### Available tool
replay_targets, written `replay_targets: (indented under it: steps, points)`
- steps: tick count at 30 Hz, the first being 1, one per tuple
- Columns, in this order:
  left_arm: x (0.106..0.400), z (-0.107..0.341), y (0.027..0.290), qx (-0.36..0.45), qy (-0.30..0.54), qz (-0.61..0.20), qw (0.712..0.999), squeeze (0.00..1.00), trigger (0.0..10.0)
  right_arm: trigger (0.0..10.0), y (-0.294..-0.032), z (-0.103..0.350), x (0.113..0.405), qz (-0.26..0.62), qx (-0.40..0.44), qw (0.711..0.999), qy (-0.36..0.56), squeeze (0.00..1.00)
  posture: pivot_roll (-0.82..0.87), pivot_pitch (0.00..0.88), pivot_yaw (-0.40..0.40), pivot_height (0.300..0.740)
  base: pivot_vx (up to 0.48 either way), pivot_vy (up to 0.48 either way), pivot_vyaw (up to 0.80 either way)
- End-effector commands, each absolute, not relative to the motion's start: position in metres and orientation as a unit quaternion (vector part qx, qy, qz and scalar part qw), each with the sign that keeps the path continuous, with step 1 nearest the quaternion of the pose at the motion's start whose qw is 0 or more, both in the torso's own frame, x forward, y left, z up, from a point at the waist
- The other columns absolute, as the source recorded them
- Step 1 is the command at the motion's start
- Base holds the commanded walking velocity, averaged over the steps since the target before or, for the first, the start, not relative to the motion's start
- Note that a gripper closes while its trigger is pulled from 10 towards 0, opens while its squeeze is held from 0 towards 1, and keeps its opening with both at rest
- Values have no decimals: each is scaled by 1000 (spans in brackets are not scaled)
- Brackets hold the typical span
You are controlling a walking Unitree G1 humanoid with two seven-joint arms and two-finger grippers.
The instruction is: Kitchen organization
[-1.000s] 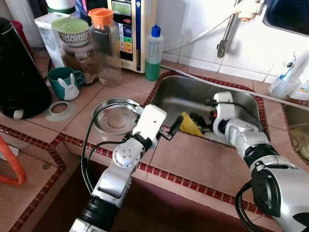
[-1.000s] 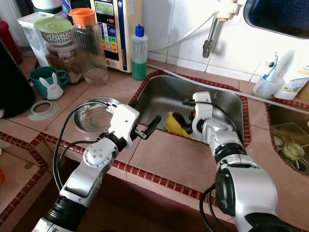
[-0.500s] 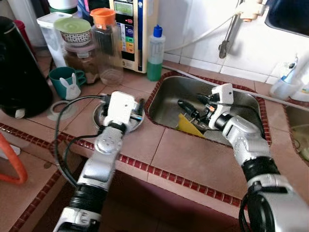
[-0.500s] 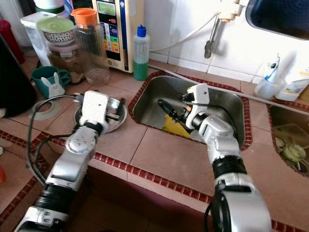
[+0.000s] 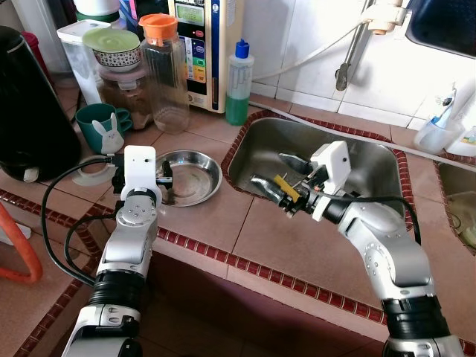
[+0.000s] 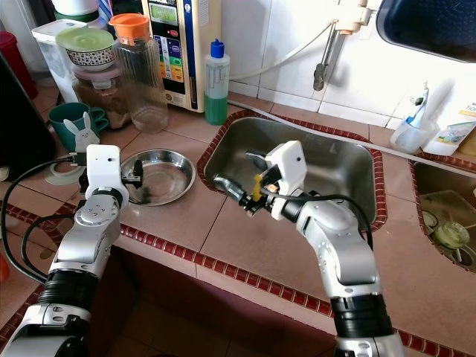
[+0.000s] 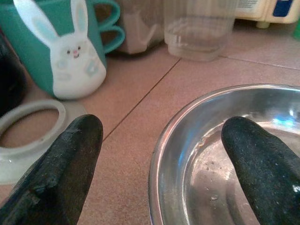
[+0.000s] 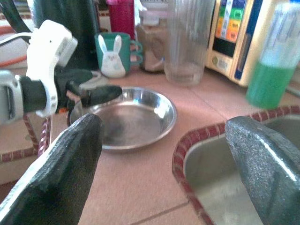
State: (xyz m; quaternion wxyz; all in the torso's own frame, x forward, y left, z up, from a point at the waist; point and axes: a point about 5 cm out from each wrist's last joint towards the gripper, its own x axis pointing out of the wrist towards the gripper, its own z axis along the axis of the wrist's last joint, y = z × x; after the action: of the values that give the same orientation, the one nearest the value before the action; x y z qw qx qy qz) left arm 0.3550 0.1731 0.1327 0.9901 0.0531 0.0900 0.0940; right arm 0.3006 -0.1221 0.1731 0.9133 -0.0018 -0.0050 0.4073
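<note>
Straddling the near rim of the steel dish (image 5: 187,175), the left gripper (image 5: 152,184) has its fingers spread wide, one inside, one out. Spread too, the right gripper (image 5: 279,182) hangs over the sink (image 5: 370,165), fingers aimed toward nine o'clock at the round dish, which has no long axis

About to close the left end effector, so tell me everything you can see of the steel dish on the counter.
The steel dish is a shallow, round, shiny metal pan with a rolled rim, upright on the tiled counter just left of the sink. It holds nothing but a few water droplets. The left end effector is open and straddles the dish's near-left rim, one finger over the inside and the other outside; contact cannot be told. The right end effector is apart from it.
</note>
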Motion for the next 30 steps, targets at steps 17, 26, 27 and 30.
replay_targets:
  steps: [17, 26, 27, 30]
  points:
    - [352, 109, 166, -4, 193, 82, 978, 0, 2980, 10000, -119, 181, 288, 414, -28, 910, 13, 0, 156, 0, 0, 740, 0, 0, 0]
    - [357, 122, 169, -2, 177, 92, 980, 0, 9647, 10000, -117, 180, 288, 415, -39, 909, 16, 0, 163, 0, 0, 740, 0, 0, 0]
    - [357, 122, 169, -2, 177, 92, 980, 0, 9647, 10000, -117, 180, 288, 415, -39, 909, 16, 0, 163, 0, 0, 740, 0, 0, 0]
    - [358, 128, 170, 0, 165, 97, 981, 0, 10000, 10000, -116, 180, 289, 415, -42, 909, 15, 0, 166, 0, 0, 740, 0, 0, 0]
